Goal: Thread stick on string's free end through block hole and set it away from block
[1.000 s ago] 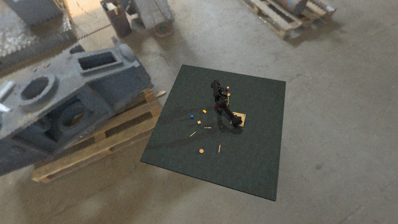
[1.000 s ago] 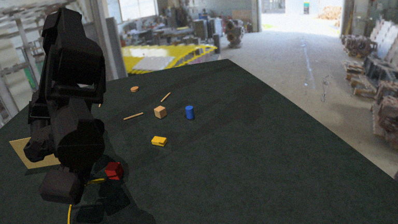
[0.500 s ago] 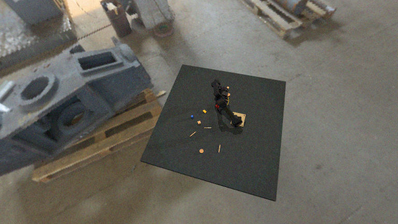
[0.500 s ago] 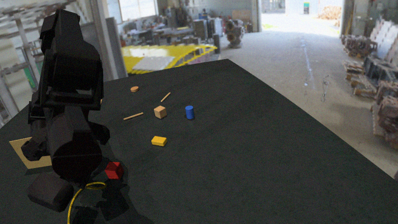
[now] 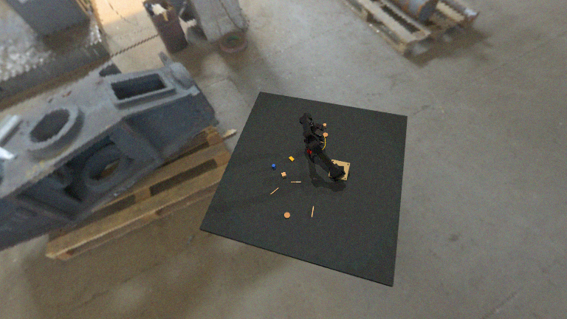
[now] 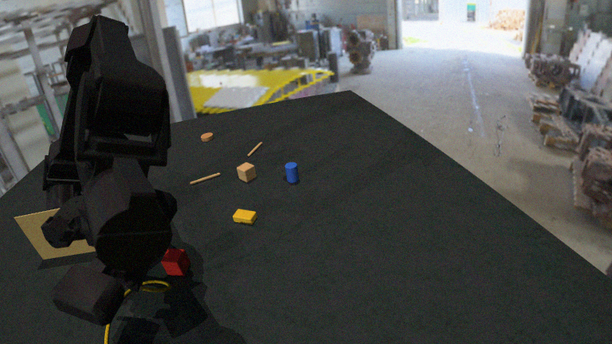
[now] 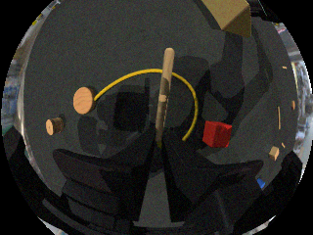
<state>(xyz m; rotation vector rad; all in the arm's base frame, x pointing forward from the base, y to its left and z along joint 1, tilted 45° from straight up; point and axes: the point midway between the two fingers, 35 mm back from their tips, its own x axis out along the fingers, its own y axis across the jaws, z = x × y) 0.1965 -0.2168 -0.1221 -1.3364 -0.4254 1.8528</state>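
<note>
My gripper (image 7: 158,131) is shut on one end of a wooden stick (image 7: 166,73). The stick points away from the fingers and passes over the string. The yellow string (image 7: 196,100) (image 6: 155,282) (image 5: 325,143) curves from the round wooden button (image 7: 84,100) (image 5: 325,134) back to the held end, partly behind the fingers. The stick is hidden in the top and exterior views. A small wooden cube (image 6: 245,172) (image 5: 283,174) (image 7: 274,153) shows no clear hole. A small wooden piece (image 7: 55,126) (image 5: 324,125) lies beside the button. I cannot tell which piece has the hole.
A red cube (image 7: 217,134) (image 6: 175,261) is close to the gripper. A yellow block (image 6: 244,216) and blue cylinder (image 6: 292,172) lie farther off. Loose sticks (image 6: 205,178) (image 6: 255,148) (image 5: 312,211) and another disc (image 6: 206,137) lie beyond. The arm's base is by a tan plate (image 5: 345,168) (image 6: 33,232).
</note>
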